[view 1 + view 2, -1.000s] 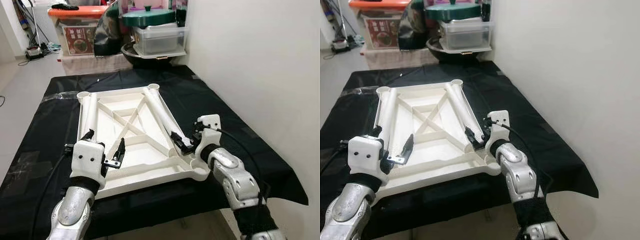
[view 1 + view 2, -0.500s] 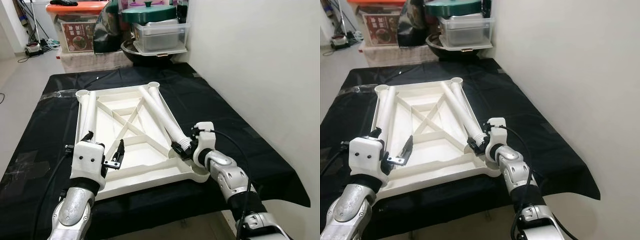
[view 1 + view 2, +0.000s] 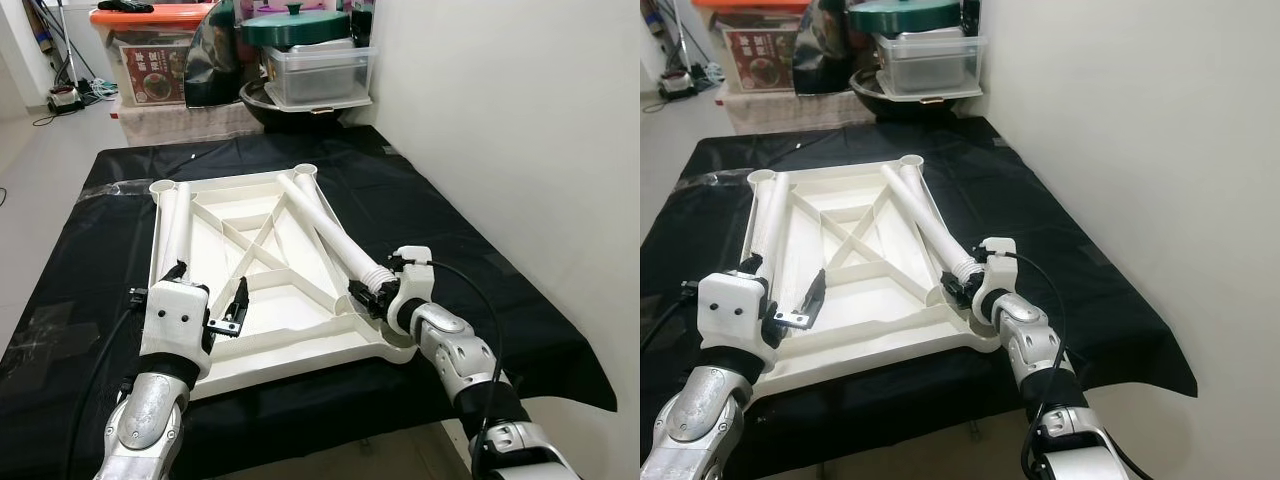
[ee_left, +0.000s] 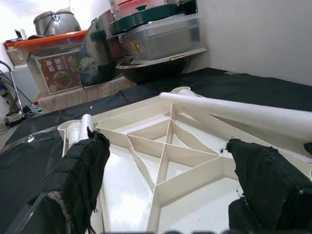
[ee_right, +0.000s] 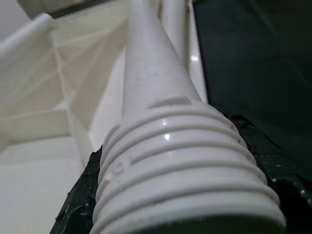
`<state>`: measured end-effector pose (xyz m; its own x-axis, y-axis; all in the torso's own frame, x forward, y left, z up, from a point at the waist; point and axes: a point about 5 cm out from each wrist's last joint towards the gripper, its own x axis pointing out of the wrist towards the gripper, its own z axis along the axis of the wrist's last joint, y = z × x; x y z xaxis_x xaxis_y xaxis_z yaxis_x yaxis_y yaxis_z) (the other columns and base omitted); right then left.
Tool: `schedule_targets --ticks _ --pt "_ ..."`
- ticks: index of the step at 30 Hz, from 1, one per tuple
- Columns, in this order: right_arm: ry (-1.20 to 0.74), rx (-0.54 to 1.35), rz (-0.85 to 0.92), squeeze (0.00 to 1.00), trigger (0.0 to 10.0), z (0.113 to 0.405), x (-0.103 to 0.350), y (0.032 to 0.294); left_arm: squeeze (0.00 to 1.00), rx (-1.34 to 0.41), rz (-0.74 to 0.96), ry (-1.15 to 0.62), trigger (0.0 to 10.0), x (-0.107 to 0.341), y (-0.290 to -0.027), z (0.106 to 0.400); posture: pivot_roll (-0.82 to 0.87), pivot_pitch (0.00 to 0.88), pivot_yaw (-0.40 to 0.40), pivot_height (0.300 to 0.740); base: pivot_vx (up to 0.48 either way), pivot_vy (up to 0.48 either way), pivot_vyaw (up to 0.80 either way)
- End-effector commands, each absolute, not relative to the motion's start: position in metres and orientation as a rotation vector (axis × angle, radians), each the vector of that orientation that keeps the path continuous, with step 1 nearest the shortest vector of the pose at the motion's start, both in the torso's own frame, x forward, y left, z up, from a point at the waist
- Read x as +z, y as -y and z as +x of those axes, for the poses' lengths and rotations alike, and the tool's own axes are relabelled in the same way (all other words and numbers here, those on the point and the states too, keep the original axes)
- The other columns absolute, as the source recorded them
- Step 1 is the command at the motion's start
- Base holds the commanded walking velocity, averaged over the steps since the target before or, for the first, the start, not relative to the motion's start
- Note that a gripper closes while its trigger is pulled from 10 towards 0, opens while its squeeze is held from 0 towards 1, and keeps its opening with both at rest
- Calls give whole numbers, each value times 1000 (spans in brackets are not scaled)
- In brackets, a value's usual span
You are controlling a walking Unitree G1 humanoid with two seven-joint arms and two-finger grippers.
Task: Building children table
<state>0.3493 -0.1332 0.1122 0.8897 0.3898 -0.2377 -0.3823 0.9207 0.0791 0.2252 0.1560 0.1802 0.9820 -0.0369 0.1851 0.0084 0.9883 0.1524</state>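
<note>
White ribbed tabletop [image 3: 262, 262] lies upside down; right tool [image 3: 366, 297] clamps a leg [image 3: 330, 232], apparently its threaded end [image 5: 185, 170]; left tool [image 3: 208, 303] gapes.

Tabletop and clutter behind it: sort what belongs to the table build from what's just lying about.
Job:
upturned white tabletop
white leg held by right gripper
three other white legs
left gripper

Lying about:
orange-lidded bin
green lid
clear container

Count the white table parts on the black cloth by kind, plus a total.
Upside-down tabletop: 1
Loose table legs: 4, two lying along the tabletop's left side, one along its right side, one lying aslant on its right side with its threaded end held in the right gripper
Total: 5
</note>
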Motion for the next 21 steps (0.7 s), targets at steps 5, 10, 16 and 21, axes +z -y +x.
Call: schedule_targets --ticks 5,10,16,21 --pt "-132 481 70 0 0 346 130 125 0 -29 169 169 10000 176 -158 226 26 0 -28 740 0 0 0" --pt "-10 564 217 0 0 345 159 124 0 -102 -56 100 10000 168 -156 231 13 0 -19 740 0 0 0" --pt "102 694 579 0 0 349 197 130 0 -229 -626 127 10000 176 -150 246 1 0 -18 740 0 0 0" --pt "88 780 605 0 0 342 194 123 0 -277 -722 124 10000 176 -151 253 -10 0 -8 740 0 0 0"
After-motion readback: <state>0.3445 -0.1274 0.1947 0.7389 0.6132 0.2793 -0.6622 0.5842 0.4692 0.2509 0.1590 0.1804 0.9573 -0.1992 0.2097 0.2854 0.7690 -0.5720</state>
